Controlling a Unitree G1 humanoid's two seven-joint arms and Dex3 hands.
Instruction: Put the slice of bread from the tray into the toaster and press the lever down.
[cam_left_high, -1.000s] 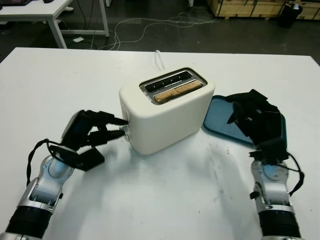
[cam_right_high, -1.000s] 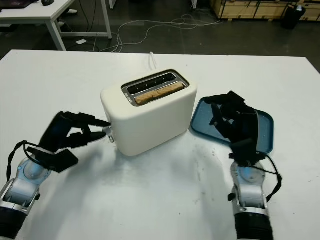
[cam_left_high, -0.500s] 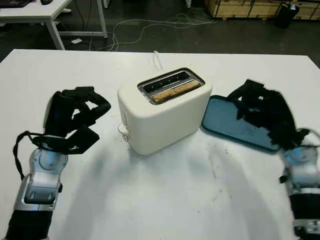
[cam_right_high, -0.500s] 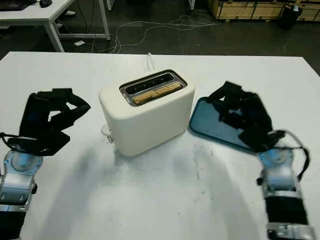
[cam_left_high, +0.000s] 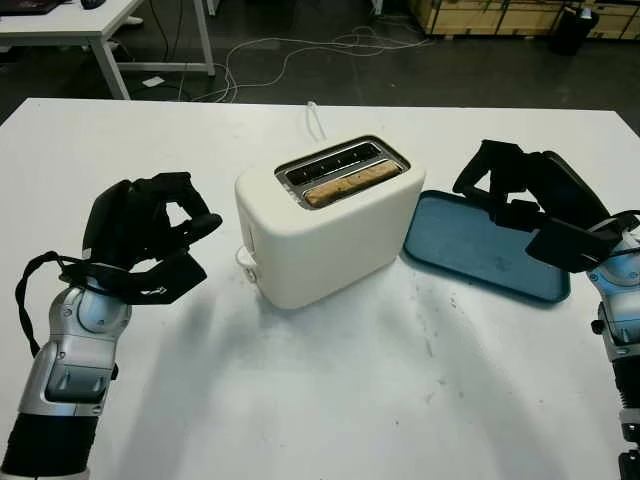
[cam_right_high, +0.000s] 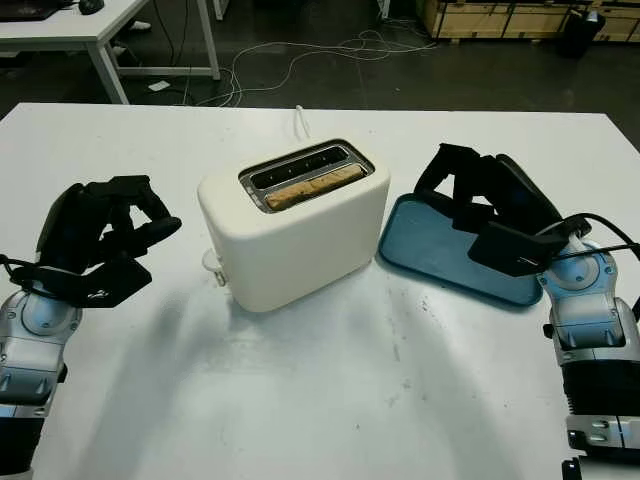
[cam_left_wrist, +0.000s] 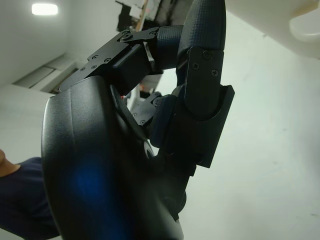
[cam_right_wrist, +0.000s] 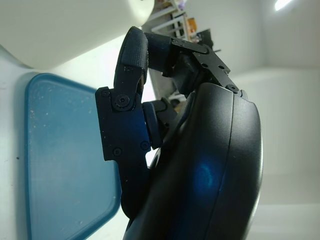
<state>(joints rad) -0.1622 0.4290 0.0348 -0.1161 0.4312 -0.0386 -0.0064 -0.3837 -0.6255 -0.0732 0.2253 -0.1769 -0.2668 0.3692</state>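
Observation:
The cream toaster (cam_left_high: 330, 230) stands mid-table with the slice of bread (cam_left_high: 352, 184) sunk in its nearer slot. Its white lever (cam_left_high: 245, 262) sits low on the end facing my left hand. My left hand (cam_left_high: 195, 222) hovers to the left of the toaster, apart from it, fingers curled and holding nothing. The blue tray (cam_left_high: 470, 248) lies to the right of the toaster with nothing on it. My right hand (cam_left_high: 492, 192) hangs over the tray's far right part, fingers (cam_right_wrist: 127, 100) curled, holding nothing.
A white power cord (cam_left_high: 318, 114) runs off the table behind the toaster. Dark crumbs (cam_left_high: 430, 325) speckle the table in front of the tray. Beyond the far edge are a floor with cables and another white table (cam_left_high: 70, 22). A person's dark blue sleeve (cam_left_wrist: 20, 205) is in the left wrist view.
My left hand has drawn back leftward from the toaster's lever end and risen. My right hand has turned mostly in place over the tray. The toaster and bread stay put.

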